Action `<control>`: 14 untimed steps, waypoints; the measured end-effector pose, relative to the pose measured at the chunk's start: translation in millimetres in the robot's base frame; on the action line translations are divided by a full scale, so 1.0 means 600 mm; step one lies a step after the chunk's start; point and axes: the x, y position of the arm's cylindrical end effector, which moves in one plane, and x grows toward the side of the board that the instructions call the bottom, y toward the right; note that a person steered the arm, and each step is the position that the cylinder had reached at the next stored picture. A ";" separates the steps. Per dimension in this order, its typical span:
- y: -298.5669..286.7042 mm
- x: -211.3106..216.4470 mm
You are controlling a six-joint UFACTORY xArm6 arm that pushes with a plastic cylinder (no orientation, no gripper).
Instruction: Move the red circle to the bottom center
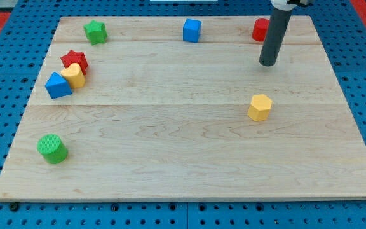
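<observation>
Tabletop [189, 159] layout: star [94, 31], cube [192, 30] and circle [260, 30] along the view's top; hexagon [260, 107] right of centre; cylinder [52, 148] bottom-left.

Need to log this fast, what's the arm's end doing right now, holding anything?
No hand, only a rod: my tip holds nothing, sitting just below the red circle at the view's top right.

My tip [268, 63] sits just below the red circle [260, 30] at the board's [189, 172] top right, rod partly hiding it. Yellow hexagon [260, 107] lies lower down. Blue cube [192, 30] top centre, green cylinder [52, 148] bottom left.
</observation>
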 end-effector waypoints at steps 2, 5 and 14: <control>0.070 -0.017; 0.206 -0.142; -0.269 0.167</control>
